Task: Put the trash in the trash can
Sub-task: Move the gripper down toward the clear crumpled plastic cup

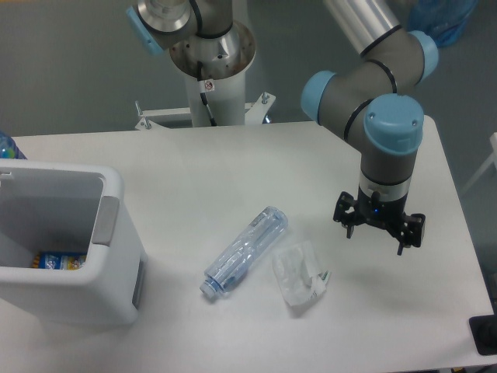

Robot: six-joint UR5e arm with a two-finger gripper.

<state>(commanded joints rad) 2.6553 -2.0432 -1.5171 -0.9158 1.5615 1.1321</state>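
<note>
White table, grey floor behind. My gripper spread, empty. Crushed clear plastic bottle, crumpled clear wrapper lie between it and white boxy bin. Both probably light, slippery; pinch bottle mid-body.

The white desk carries the trash can at its left, and the crushed bottle beside the crumpled wrapper near the middle.

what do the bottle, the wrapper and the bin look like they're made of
Bottle: thin clear plastic, glossy; the table shows through it. Wrapper: clear plastic film, going by its creases and shine. Bin: seemingly hard white plastic, smooth and matte, with rounded moulded corners.
</note>
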